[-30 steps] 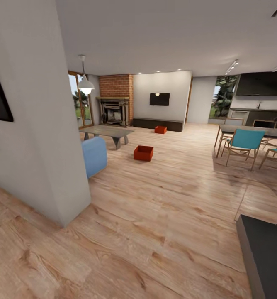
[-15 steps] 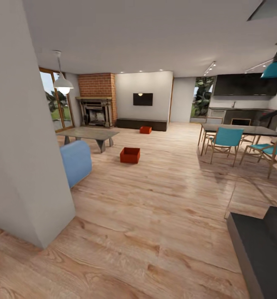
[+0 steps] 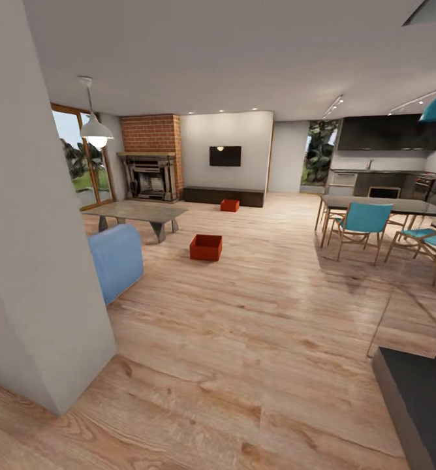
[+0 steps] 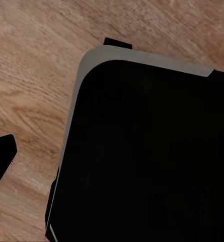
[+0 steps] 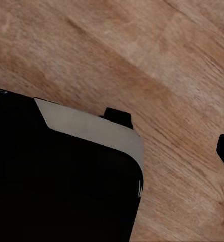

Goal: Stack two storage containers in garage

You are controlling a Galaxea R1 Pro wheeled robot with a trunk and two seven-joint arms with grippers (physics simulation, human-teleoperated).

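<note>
Head view: two storage containers [image 3: 206, 247] [image 3: 230, 205] on living room wood planks [image 3: 257, 339].

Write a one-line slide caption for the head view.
Two red bins sit apart on the wood floor, the far one by the bench, near the fireplace.

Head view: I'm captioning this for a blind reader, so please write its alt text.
Two orange-red storage containers sit on the light wood floor of the living room, the nearer container beside a grey coffee table, the farther container by a low dark bench under a wall TV.
</note>
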